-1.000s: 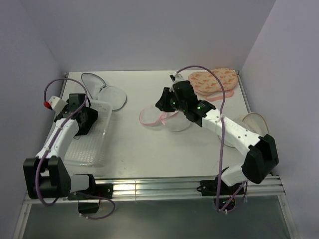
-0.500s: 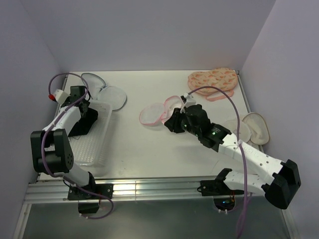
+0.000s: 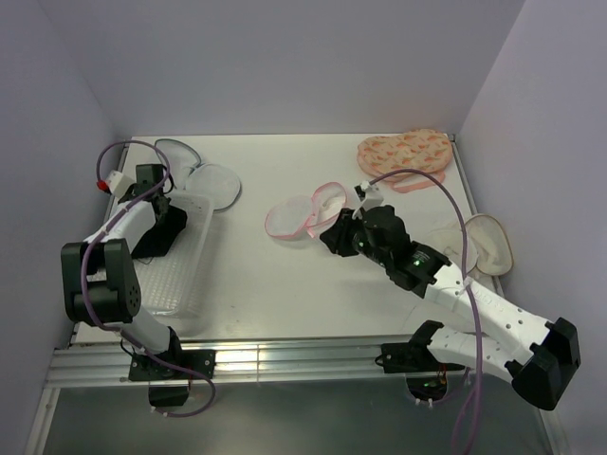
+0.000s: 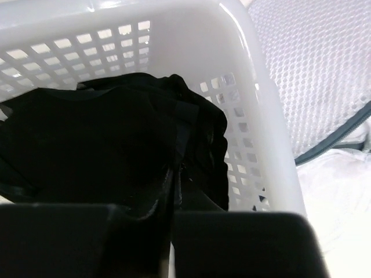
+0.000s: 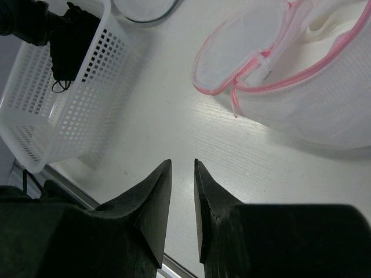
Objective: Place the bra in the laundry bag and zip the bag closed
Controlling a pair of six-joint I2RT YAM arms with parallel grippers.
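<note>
The black bra [image 4: 116, 150] lies bunched in the far end of the white basket [image 4: 272, 145]. My left gripper [image 4: 172, 214] is down in the basket [image 3: 180, 284], its jaws drawn together with a fold of the black fabric caught between them. The laundry bag [image 3: 308, 216], white mesh with pink trim, lies open at the table's middle. My right gripper [image 3: 332, 235] hovers just near and right of it. In the right wrist view the gripper [image 5: 182, 165] has a narrow gap and nothing in it, with the bag [image 5: 301, 87] ahead to the right.
A white mesh pouch with grey trim [image 3: 204, 175] lies open just beyond the basket. An orange patterned pouch [image 3: 403, 152] sits at the far right corner. A cream padded piece [image 3: 484, 242] lies near the right edge. Walls enclose the table on three sides.
The left gripper has closed on the bra in the basket. The right arm has drawn back from over the laundry bag toward the near right, leaving the bag open on the table.
</note>
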